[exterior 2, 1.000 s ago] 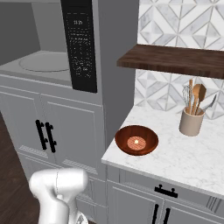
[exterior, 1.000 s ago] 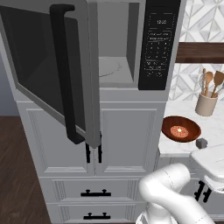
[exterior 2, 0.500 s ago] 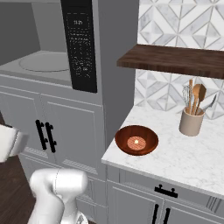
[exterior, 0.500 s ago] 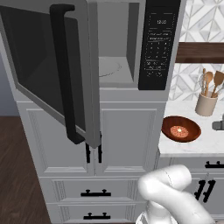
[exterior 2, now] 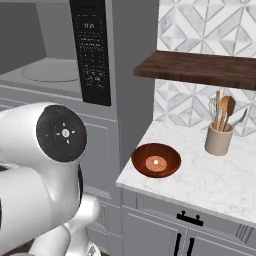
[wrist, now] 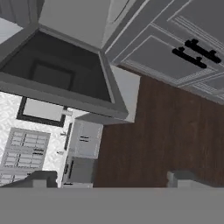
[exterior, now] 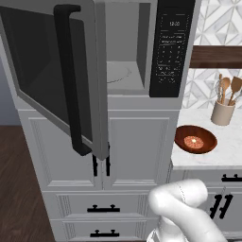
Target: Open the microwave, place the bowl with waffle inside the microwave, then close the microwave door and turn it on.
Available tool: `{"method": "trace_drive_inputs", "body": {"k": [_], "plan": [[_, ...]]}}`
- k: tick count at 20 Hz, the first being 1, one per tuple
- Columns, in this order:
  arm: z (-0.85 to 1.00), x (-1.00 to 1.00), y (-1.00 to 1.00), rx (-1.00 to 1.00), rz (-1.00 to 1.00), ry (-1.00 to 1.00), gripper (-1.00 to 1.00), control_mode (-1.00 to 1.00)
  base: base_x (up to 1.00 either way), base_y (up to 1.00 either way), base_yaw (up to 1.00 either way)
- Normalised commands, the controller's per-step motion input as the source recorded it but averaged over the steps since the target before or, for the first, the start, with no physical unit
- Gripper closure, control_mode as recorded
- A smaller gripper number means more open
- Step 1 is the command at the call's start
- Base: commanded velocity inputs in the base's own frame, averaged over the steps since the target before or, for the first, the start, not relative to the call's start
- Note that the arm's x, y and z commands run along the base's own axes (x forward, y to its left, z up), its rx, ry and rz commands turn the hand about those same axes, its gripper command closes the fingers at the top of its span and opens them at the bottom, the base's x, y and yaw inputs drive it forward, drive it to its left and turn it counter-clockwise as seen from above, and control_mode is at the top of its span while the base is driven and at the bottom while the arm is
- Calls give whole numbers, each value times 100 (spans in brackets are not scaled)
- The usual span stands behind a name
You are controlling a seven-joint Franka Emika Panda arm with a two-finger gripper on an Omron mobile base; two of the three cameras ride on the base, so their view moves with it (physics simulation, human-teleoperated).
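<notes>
The microwave stands open, its grey cavity and glass turntable bare beside the black keypad panel. The microwave door is swung out to the left, dark glass and black handle facing me. In the hand view I see the door from below. The reddish-brown bowl with waffle rests on the marble counter right of the microwave, near the counter's front left corner. My gripper is open with nothing between its fingertips, over the wood floor, away from the bowl.
A beige utensil cup with wooden spoons stands behind the bowl under a dark wooden shelf. Grey cabinet doors with black handles lie below the microwave. My white arm bulks large at the left of the right base view.
The arm has swung: its hand left the right side of the left base view, and its elbow now looms large at the left of the right base view. Door and bowl have not moved.
</notes>
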Motion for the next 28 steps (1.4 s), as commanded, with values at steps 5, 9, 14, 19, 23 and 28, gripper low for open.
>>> {"method": "trace_drive_inputs", "body": {"k": [5,9,14,19,23,28], "plan": [[-11,19,60,35,5,-1,-100,-100,0,0,0],[10,26,45,0,2,3,-100,-100,0,0,0],[19,42,36,-6,16,19,-100,-100,0,0,0],[5,52,58,-4,19,7,-100,-100,0,0,0],[-3,64,49,0,11,-8,-100,-100,0,0,0],[-17,79,26,0,9,-6,-100,-100,0,0,0]]}}
